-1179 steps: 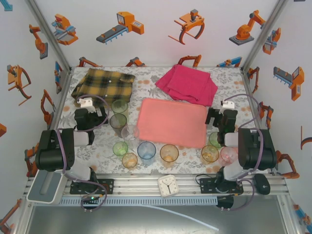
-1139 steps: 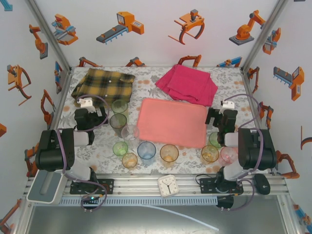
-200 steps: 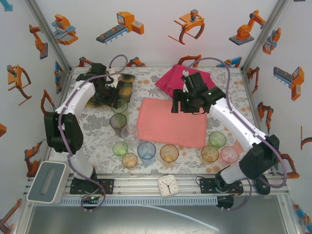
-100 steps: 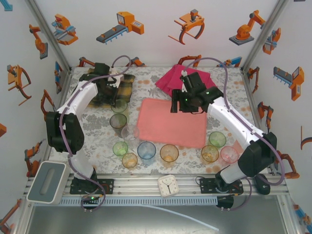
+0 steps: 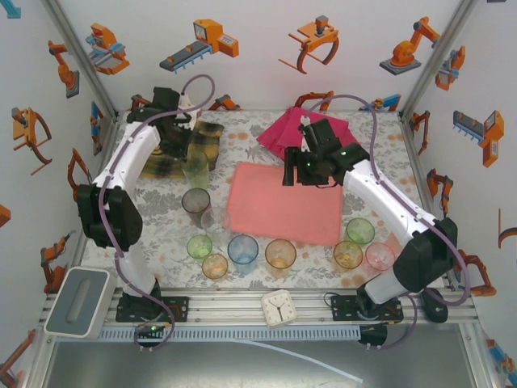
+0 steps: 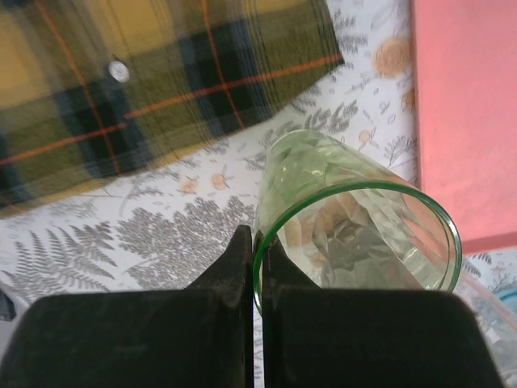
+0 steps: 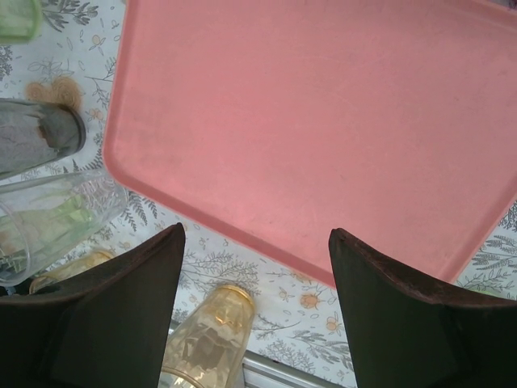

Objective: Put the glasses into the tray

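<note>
— Where is the left gripper point(image 6: 257, 242)?
— Out at the far left of the floral-patterned table point(image 5: 388, 133). Its two black fingers point(image 6: 238, 267) are pinched together on the rim of a pale green transparent tumbler point(image 6: 347, 222), one outside the rim and the other just inside.

— And the tumbler itself?
— It is just beside the near edge of the yellow-and-black plaid cloth point(image 5: 206, 139), left of the large flat salmon-pink rectangular tray point(image 5: 283, 202) and apart from it. It looks tilted in the left wrist view. I cannot tell whether its base touches the table.

— What about the right gripper point(image 7: 257, 238)?
— It hangs over the far part of the tray, near its middle, with its jaws spread wide apart. Between them are the tray's near edge and some table.

— Where are the remaining glasses?
— Upright on the table, all off the tray. A smoky grey tumbler point(image 5: 196, 202) stands left of the tray, with a clear tumbler point(image 5: 216, 220) just beside it. Along the tray's near side runs a loose row: a small green tumbler point(image 5: 199, 245), an orange tumbler point(image 5: 215, 265), a blue tumbler point(image 5: 242, 249) and an amber tumbler point(image 5: 280, 253). Near the tray's near right corner stand a second amber tumbler point(image 5: 348, 255), another green tumbler point(image 5: 359, 231) and a pink tumbler point(image 5: 380, 256).

— Anything else?
— A crumpled magenta cloth point(image 5: 279, 133) lies beyond the tray's far edge. A small white square clock point(image 5: 282, 307) rests on the front rail.
</note>
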`<action>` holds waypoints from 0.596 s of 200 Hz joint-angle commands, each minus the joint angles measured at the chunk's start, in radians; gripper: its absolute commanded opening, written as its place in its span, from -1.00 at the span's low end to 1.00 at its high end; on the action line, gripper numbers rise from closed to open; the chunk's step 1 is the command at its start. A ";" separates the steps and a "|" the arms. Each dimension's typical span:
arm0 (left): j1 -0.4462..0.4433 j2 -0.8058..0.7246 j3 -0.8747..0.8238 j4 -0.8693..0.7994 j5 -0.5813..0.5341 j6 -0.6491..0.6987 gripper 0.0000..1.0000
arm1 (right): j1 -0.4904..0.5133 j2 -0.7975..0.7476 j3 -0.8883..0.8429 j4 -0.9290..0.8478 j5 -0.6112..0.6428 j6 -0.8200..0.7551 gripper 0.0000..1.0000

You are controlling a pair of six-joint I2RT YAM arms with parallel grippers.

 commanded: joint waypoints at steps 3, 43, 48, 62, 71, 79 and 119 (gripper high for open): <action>-0.011 0.021 0.166 -0.109 0.010 0.005 -1.00 | -0.011 -0.005 0.007 0.005 0.006 -0.010 0.31; -0.076 0.141 0.434 -0.199 0.050 0.028 -1.00 | -0.043 -0.045 0.010 -0.023 0.012 0.003 0.31; -0.088 0.161 0.463 -0.203 0.051 0.031 -1.00 | -0.048 -0.052 0.009 -0.031 0.017 0.004 0.31; -0.120 0.220 0.545 -0.216 0.058 0.032 -1.00 | -0.061 -0.072 0.008 -0.051 0.029 0.003 0.32; -0.143 0.257 0.594 -0.225 0.071 0.035 -1.00 | -0.070 -0.087 0.006 -0.065 0.039 0.006 0.31; -0.164 0.282 0.623 -0.227 0.069 0.039 -1.00 | -0.076 -0.099 0.002 -0.072 0.046 0.009 0.31; -0.233 0.387 0.673 -0.214 0.065 0.050 -1.00 | -0.110 -0.175 -0.044 -0.077 0.044 0.031 0.32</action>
